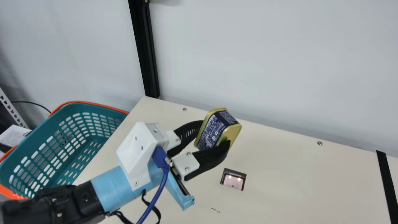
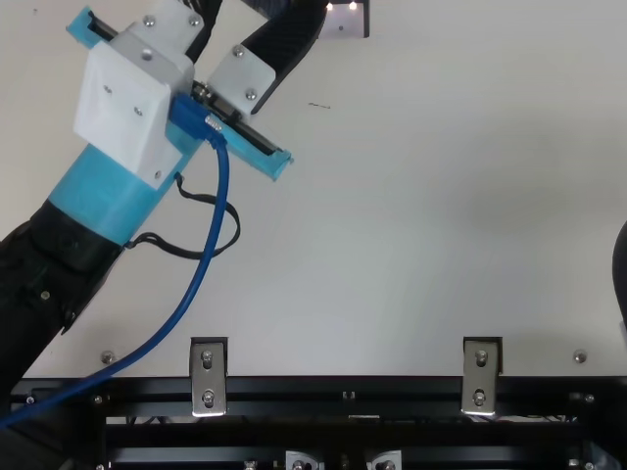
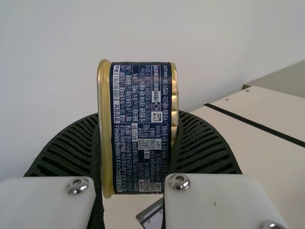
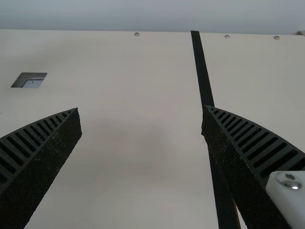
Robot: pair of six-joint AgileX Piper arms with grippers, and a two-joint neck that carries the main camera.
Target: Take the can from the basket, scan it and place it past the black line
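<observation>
In the main view my left gripper (image 1: 214, 137) is shut on the gold-rimmed can (image 1: 216, 129), which hangs tilted above the table, behind the scanner (image 1: 233, 179) set in the tabletop. The left wrist view has the can (image 3: 141, 129) between the ribbed fingers of my left gripper (image 3: 138, 143), its dark blue printed side facing the camera. My right gripper (image 4: 142, 121) stands open in the right wrist view with nothing between its fingers; the black line (image 4: 204, 76) runs past its one finger. That line (image 1: 387, 183) is at the main view's far right.
The green basket (image 1: 34, 140) with an orange rim stands off the table's left edge. A black post (image 1: 144, 49) rises at the table's back left corner, by the pale wall. Metal brackets (image 2: 208, 377) sit along the table's near edge in the top view.
</observation>
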